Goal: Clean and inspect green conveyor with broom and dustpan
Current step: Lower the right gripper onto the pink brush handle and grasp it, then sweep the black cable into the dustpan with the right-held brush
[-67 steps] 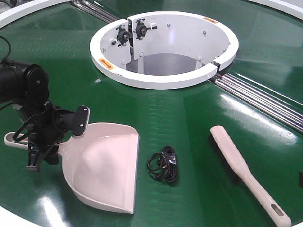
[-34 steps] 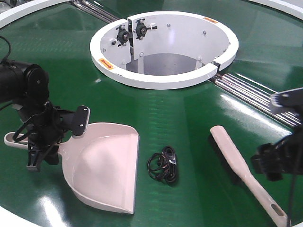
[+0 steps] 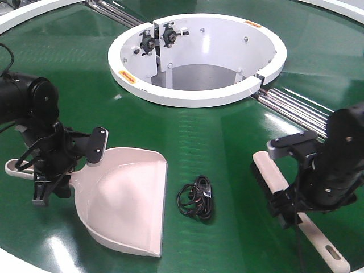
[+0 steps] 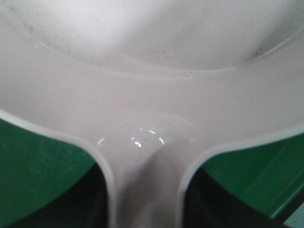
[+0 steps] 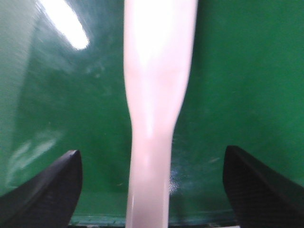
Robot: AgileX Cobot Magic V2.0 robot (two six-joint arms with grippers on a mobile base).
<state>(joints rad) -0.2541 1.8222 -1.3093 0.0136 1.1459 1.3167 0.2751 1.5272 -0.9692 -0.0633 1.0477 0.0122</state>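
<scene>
Right gripper has descended astride broom, jaws spread, empty (left gripper: grip unclear).

Black left arm and right arm carry looped cables, grey-faced fingers.

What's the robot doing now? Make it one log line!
left gripper: astride dustpan handle, grip unclear | right gripper: open, astride broom handle | debris: black tangle on green conveyor
</scene>
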